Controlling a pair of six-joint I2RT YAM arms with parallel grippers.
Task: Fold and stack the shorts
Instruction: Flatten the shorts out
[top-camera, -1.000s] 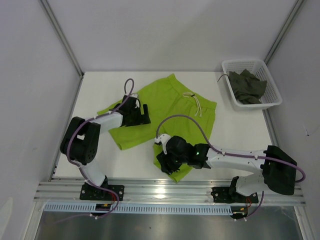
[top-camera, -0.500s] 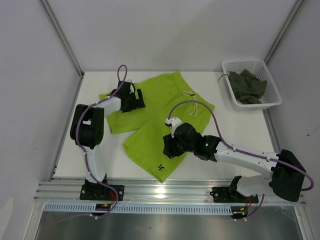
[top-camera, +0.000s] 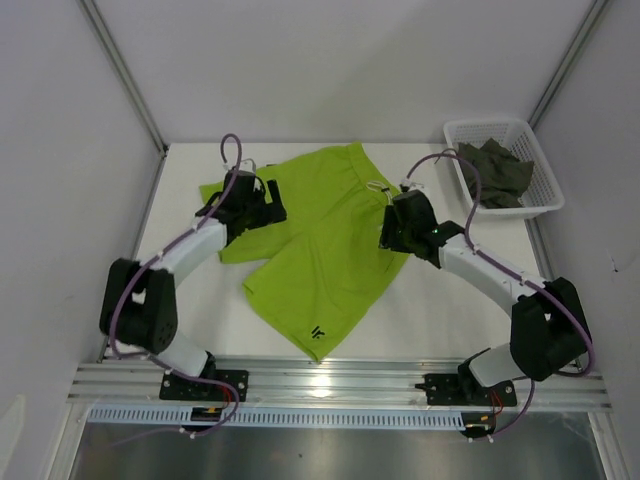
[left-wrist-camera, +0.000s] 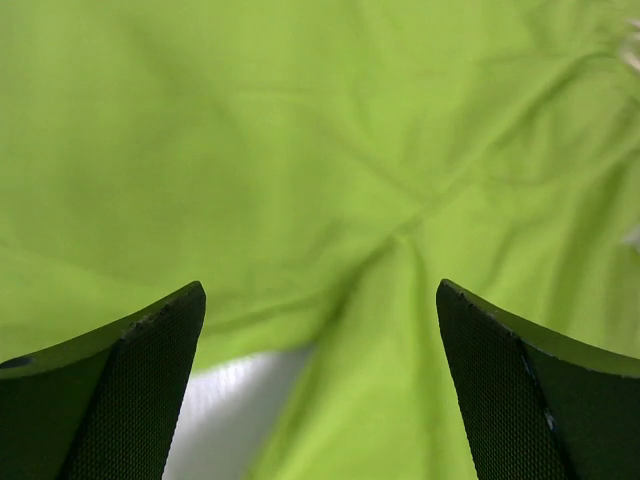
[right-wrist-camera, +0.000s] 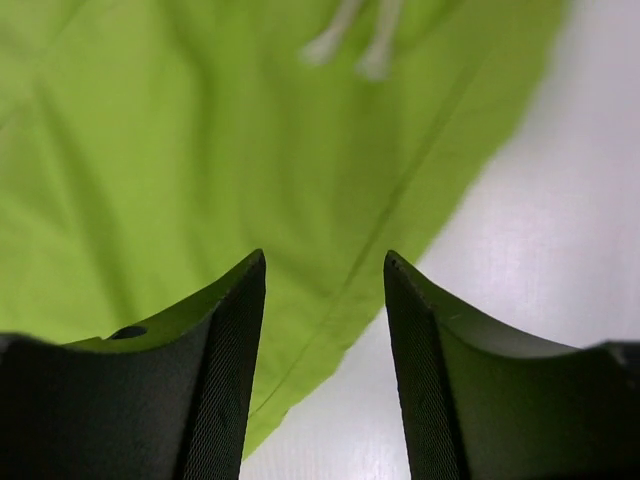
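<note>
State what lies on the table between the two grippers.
The lime green shorts lie spread across the stretch between the left gripper and the right gripper. The top external view shows this.

**Bright and Even Above, Soft and Blurred at the Wrists**

Brightly and evenly lit from overhead in the top view, with no hard shadows. Only faint, soft-edged ones beneath the left arm (top-camera: 195, 243) and right arm (top-camera: 480, 270) on the white table (top-camera: 450, 330). A small glare spot on the metal rail (top-camera: 320, 388) at the near edge. Sharp throughout, and strongly saturated on the lime green shorts (top-camera: 320, 240). Little fold detail in the dark olive-grey shorts (top-camera: 495, 170).

Out of focus in both wrist views: creases smeared, drawstring ends (right-wrist-camera: 350, 45) reduced to pale smudges, table washed near white. Near-black and underexposed on the fingers (left-wrist-camera: 130, 390) of the left gripper (left-wrist-camera: 320, 288) and right gripper (right-wrist-camera: 325, 258), with the pad mesh just readable.
</note>
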